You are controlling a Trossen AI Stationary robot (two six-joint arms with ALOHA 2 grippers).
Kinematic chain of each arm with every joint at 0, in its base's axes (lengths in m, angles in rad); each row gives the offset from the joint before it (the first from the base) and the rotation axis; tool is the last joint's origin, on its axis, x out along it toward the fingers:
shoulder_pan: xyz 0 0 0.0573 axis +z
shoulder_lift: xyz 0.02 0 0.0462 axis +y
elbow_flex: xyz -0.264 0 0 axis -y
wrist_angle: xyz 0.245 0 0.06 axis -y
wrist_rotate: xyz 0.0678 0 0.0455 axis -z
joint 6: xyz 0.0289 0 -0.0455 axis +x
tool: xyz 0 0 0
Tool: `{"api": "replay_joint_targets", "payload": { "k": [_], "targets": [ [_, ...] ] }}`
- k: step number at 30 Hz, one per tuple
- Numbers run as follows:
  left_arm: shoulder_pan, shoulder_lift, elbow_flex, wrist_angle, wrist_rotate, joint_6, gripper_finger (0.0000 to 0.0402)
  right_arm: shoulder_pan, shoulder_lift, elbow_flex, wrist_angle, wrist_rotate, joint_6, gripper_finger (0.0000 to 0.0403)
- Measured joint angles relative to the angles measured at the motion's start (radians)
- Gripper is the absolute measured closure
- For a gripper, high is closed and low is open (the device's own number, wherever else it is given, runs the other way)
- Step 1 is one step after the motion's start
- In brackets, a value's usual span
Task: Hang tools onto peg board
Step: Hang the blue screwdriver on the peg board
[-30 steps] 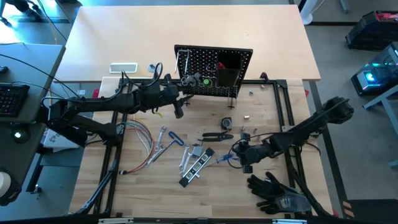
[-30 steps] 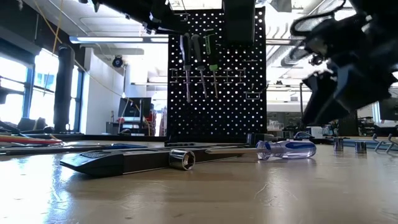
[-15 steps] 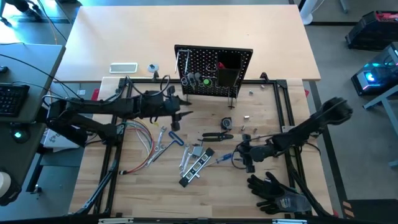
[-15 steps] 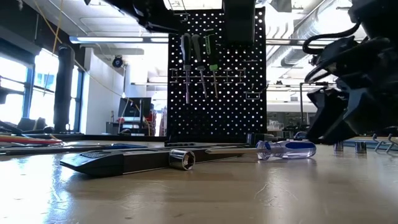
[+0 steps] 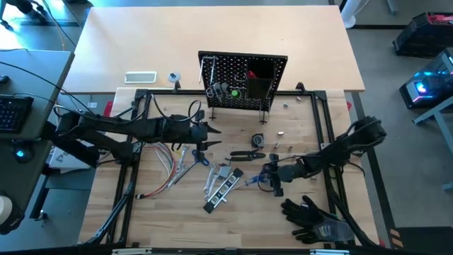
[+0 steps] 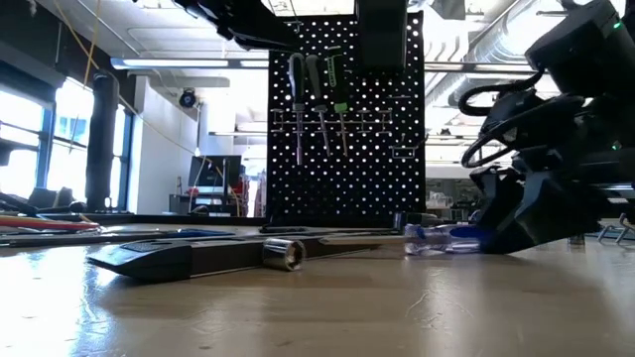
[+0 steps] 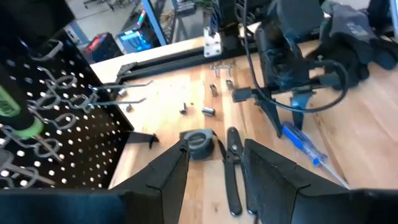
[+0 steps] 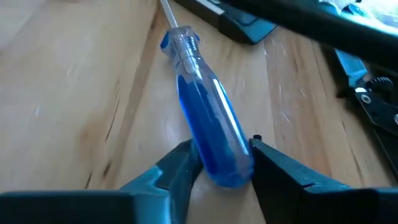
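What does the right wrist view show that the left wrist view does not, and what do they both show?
Only the right wrist view shows close up the right hand with its fingers on either side of the blue screwdriver's handle end, the tool lying on the table. Only the left wrist view shows the peg board with its hooks and the open left hand above the table, holding nothing. Both views show the black pliers and the blue screwdriver; in the left wrist view it lies farther off, below the right arm.
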Motion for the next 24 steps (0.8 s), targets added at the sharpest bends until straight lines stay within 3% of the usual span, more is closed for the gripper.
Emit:
{"api": "replay_joint_targets", "payload": {
  "k": [4, 13, 24],
  "targets": [
    [-0.014, 0.014, 0.0, -0.001, 0.0, -0.007, 0.0253, 0.001, 0.004, 0.001, 0.001, -0.001, 0.024, 0.0326],
    [-0.042, 0.126, 0.0, 0.025, 0.037, -0.007, 0.0253, 0.015, -0.09, 0.046, -0.121, -0.023, 0.021, 0.0326],
    [-0.016, 0.353, 0.039, 0.179, 0.331, -0.133, 0.0253, 0.016, -0.187, 0.37, -0.706, 0.027, -0.119, 0.0326]
  ]
}}
